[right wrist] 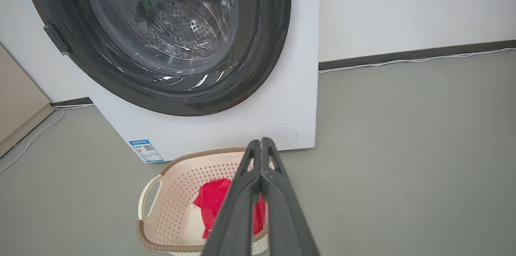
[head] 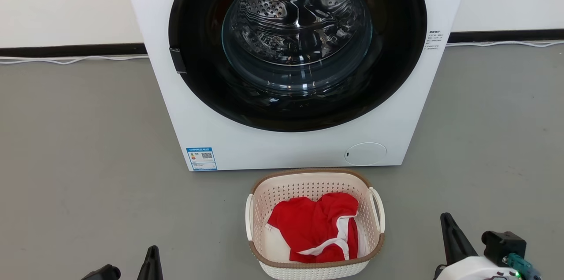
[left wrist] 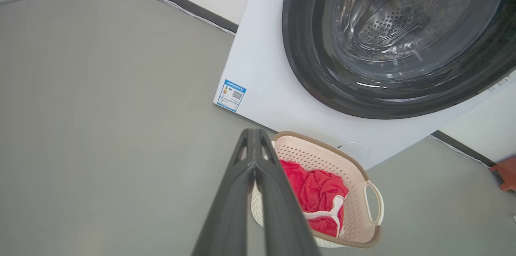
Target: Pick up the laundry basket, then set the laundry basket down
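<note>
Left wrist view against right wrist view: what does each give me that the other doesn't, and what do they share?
Left wrist view, alone of the two: the left pincer, shut and empty, and an orange-red object at the right edge.
Right wrist view, alone of the two: the right pincer, shut and empty, and the dark door catch.
Both: the washing machine with its blue label, and the laundry basket on the floor, holding a red garment.
</note>
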### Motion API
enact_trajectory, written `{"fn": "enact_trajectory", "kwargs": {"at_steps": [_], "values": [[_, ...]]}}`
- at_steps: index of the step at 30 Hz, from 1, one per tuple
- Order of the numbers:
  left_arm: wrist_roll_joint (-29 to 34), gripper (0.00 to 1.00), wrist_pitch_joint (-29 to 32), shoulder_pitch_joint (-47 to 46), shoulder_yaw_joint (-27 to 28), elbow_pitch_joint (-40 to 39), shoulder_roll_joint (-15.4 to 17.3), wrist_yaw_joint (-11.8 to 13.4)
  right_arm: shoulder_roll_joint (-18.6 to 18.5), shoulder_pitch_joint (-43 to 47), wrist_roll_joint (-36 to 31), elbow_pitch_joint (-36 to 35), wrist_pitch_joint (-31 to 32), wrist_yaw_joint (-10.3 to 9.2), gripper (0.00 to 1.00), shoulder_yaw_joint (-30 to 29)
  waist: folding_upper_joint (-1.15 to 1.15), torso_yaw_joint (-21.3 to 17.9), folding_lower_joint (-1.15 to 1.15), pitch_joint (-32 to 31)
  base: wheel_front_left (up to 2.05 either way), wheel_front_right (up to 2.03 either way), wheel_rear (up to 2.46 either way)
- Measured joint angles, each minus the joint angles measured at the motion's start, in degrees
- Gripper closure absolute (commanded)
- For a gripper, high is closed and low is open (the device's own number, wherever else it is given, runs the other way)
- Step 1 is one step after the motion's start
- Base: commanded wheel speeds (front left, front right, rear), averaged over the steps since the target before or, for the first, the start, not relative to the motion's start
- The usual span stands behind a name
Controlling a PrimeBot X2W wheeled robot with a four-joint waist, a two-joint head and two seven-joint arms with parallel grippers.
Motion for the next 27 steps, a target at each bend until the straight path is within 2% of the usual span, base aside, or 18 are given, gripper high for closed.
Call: {"fn": "enact_trajectory", "kwargs": {"at_steps": [27], "values": [[-15.7, 1.00, 4.5, -0.6, 0.9, -2.2, 0.1, -2.1, 0.0, 0.0, 21.1, -3.5, 4.3, -0.01, 1.00, -0.3, 0.00, 0.0, -0.01, 0.5, 0.00, 0.00, 0.00]]}}
